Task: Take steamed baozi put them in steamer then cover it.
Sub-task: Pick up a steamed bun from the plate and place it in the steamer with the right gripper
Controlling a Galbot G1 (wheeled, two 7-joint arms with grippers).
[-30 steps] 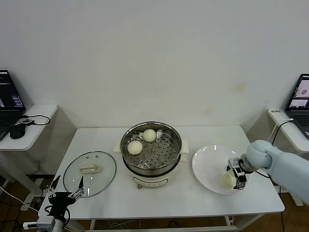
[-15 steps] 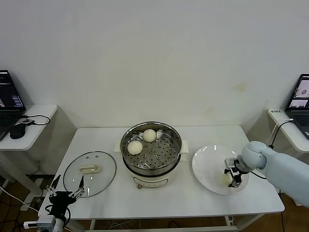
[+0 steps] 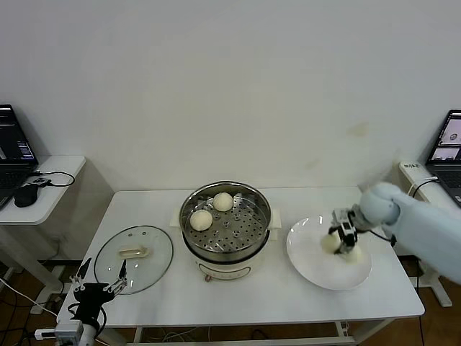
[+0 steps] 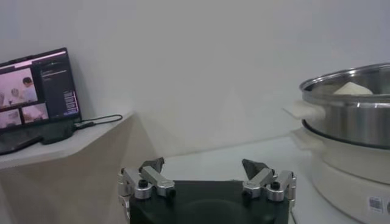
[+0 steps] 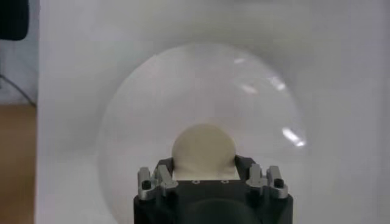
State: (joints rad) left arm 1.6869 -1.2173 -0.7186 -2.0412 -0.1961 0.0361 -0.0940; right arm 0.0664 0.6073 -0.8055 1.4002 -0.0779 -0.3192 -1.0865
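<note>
Steamer (image 3: 225,229) stands in the middle of the white table (image 3: 252,303), and two buns lie inside on its holed tray, one (image 3: 201,220) at about 9 o'clock and one (image 3: 223,202) near 12 o'clock. At 3 o'clock from the steamer is the white plate (image 3: 310,263). Over this plate the right gripper (image 3: 337,239) is clamped on a third bun (image 3: 330,244), with its fingers (image 5: 163,176) pressed on both sides of the dough; the wrist view shows that bun (image 5: 203,151) above the plate (image 5: 134,122). The glass lid (image 3: 134,258) lies flat on the table at 9 o'clock from the steamer, uncovered pot beside it. The left gripper (image 3: 99,290) waits at the table's near edge, at about 8 o'clock from the lid, its fingers (image 4: 151,165) spread wide apart and holding nothing.
</note>
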